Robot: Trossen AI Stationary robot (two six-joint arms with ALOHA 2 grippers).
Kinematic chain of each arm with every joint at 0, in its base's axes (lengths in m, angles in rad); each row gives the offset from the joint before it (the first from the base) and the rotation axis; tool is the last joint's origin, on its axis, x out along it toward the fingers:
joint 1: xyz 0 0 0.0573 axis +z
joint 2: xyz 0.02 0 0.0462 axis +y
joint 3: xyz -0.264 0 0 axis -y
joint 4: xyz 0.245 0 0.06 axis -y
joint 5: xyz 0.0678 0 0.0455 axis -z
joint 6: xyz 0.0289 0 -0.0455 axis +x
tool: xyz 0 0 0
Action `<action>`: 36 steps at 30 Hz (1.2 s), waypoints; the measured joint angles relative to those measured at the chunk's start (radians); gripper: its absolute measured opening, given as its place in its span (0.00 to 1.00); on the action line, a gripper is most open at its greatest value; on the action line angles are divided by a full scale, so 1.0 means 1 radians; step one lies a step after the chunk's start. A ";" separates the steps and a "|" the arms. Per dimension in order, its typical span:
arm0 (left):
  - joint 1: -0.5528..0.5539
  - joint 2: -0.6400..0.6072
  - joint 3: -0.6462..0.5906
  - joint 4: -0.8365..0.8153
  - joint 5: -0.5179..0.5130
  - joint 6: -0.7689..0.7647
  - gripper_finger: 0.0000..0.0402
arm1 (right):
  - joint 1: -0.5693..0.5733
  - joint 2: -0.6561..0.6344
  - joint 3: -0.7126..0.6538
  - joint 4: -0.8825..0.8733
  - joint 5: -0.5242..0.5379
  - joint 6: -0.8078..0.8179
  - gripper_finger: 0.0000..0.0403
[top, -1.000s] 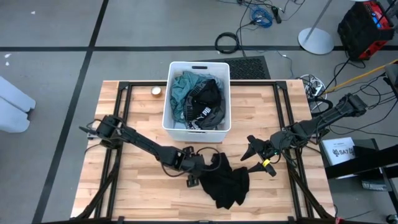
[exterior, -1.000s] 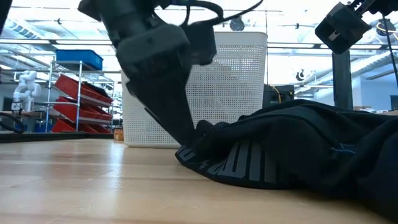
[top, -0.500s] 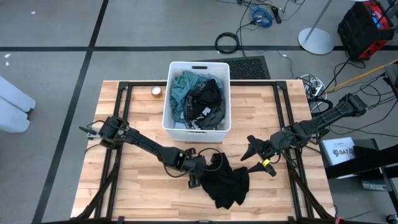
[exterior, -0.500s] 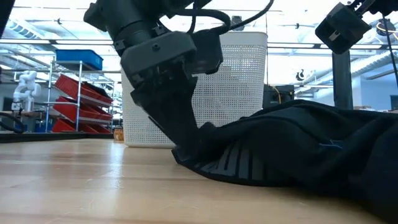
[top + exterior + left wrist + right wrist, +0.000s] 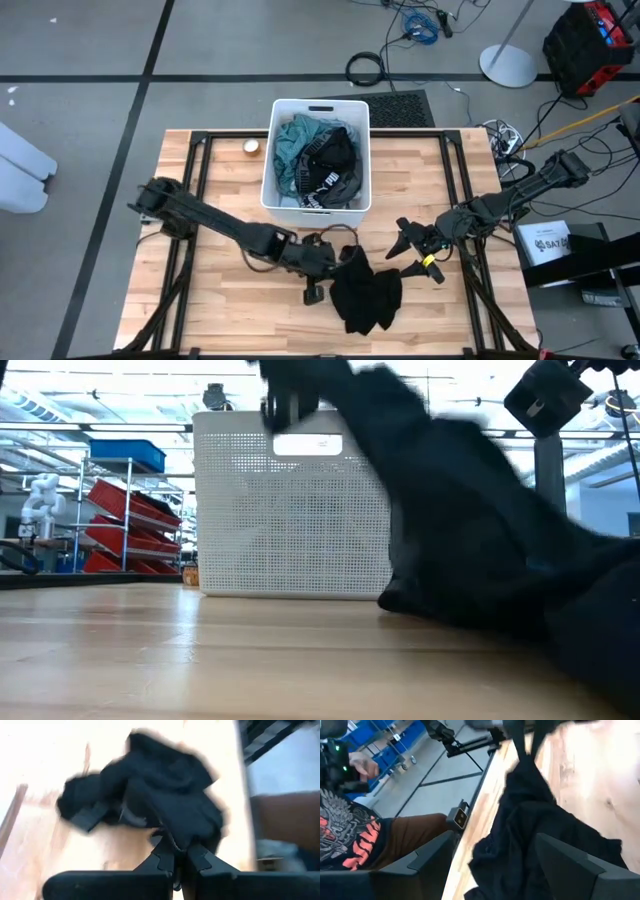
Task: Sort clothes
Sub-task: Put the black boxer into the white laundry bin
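**On the near half of the table: left arm pinching up the black garment**

On the bare wood in front of the white bin (image 5: 350, 205), one black garment (image 5: 366, 298) lay in a crumpled heap, its long axis running from the bin side toward the table's front edge. The left gripper (image 5: 343, 256) stood at the heap's bin-side end with its fingers (image 5: 196, 858) closed tight on a fold of the cloth; in the low view that end hung lifted in front of the bin while the rest trailed on the table. The bulk of the garment therefore lay away from the bin, beyond the left gripper.

The right gripper (image 5: 409, 251) waited just beside the garment's other flank, jaws spread wide and holding nothing. It was near, but the left one already had the cloth.

Counted: one garment out on the table, and in the bin at least a teal piece (image 5: 290, 150) and a black piece with white lettering (image 5: 330, 170); deeper layers could not be told. One small round object (image 5: 251, 147) sat by the bin's far corner.
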 joint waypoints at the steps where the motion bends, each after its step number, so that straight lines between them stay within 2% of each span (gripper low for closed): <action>1: 0.000 -0.029 0.009 0.000 0.013 0.000 0.02 | 0.000 0.000 0.000 0.010 -0.002 -0.004 0.67; 8: 0.000 -0.258 0.100 0.020 0.058 0.019 0.03 | 0.017 0.000 0.000 0.159 -0.033 -0.069 0.67; 12: -0.003 -0.359 0.135 0.096 0.021 0.077 0.03 | 0.043 0.000 0.000 0.325 -0.077 -0.155 0.67; 16: -0.003 -0.402 0.136 0.138 -0.059 0.064 0.03 | 0.082 0.000 0.000 0.455 -0.078 -0.262 0.67; 20: -0.002 -0.383 0.134 0.135 -0.071 0.033 0.03 | 0.102 0.003 0.000 0.441 -0.071 -0.249 0.67; 21: -0.003 -0.370 0.134 0.149 -0.048 0.015 0.03 | 0.105 0.007 0.000 0.430 -0.070 -0.230 0.67; 25: -0.020 -0.286 0.134 0.301 0.176 0.029 0.03 | 0.112 0.028 0.000 0.396 -0.070 -0.208 0.67; 27: -0.026 -0.245 0.133 0.369 0.210 0.095 0.03 | 0.111 0.033 0.000 0.400 -0.071 -0.224 0.67; 28: -0.026 -0.235 0.133 0.391 0.179 0.124 0.03 | 0.111 0.035 0.000 0.401 -0.071 -0.232 0.67; 30: -0.012 -0.220 0.134 0.394 0.048 0.144 0.03 | 0.111 0.035 0.000 0.402 -0.071 -0.240 0.67; 32: 0.020 -0.206 0.135 0.330 -0.062 0.110 0.03 | 0.111 0.035 0.000 0.411 -0.071 -0.243 0.67; 36: 0.091 -0.173 0.132 0.124 -0.088 -0.010 0.03 | 0.111 0.035 0.000 0.420 -0.072 -0.234 0.67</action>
